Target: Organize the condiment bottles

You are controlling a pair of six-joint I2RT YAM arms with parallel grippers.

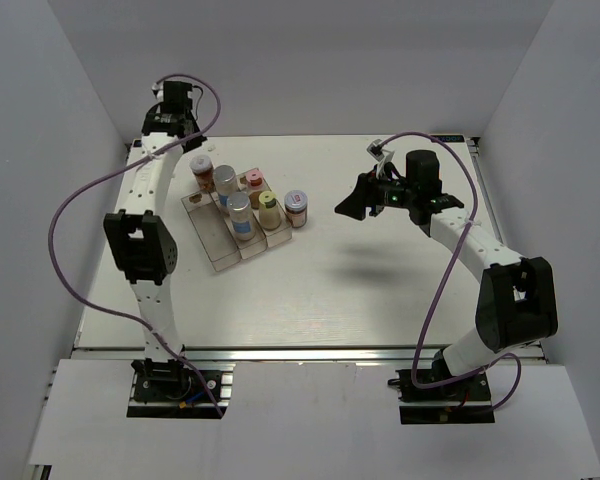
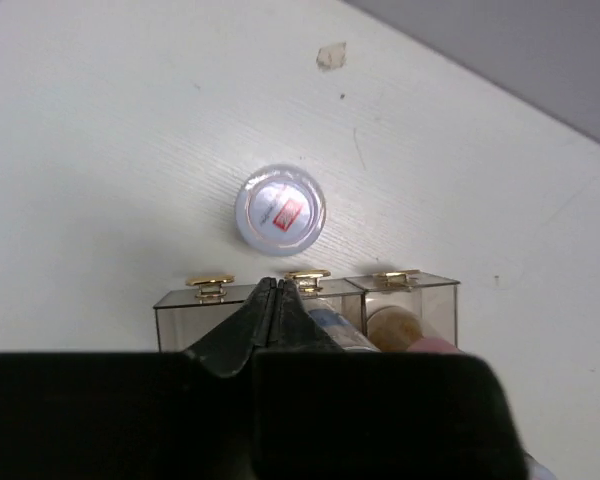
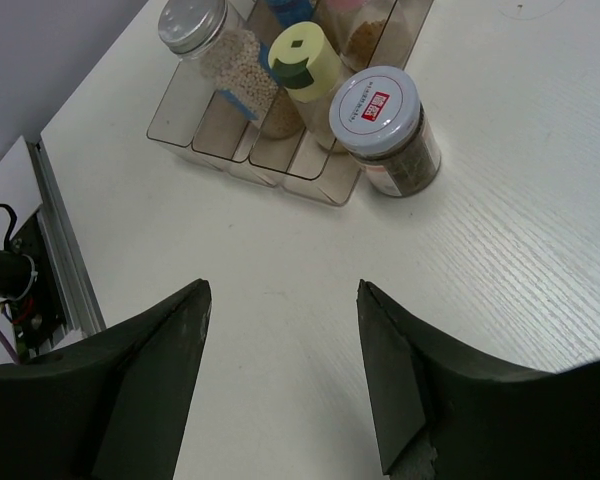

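1. The condiment bottles (image 1: 239, 210) are gathered at the far left of the table (image 1: 360, 290). Four are counted in the clear tray (image 1: 220, 255), among them a silver-lidded bottle (image 3: 192, 22) and a yellow-lidded bottle (image 3: 305, 60).
2. A white-lidded jar (image 3: 377, 110) with a red label on its lid is stood on the table just beside the tray's right side, next to the yellow-lidded bottle. Whether it touches the tray wall cannot be told.
3. A second white-lidded jar (image 2: 280, 210) is stood on the table just beyond the tray's clasped end, apart from it.
4. The left tool (image 2: 273, 292) is seen with its fingers pressed together, tips meeting. Nothing is held between them. It is held over the tray's clasped end.
5. The right tool (image 3: 280, 380) is spread wide and empty. It is held above bare table, well apart from the tray, and is pointed toward the white-lidded jar.
6. The gold clasps (image 2: 308, 275) are shown clearly only by the left wrist view. Both arms are shown together only from above, where the left tool's fingers cannot be made out.
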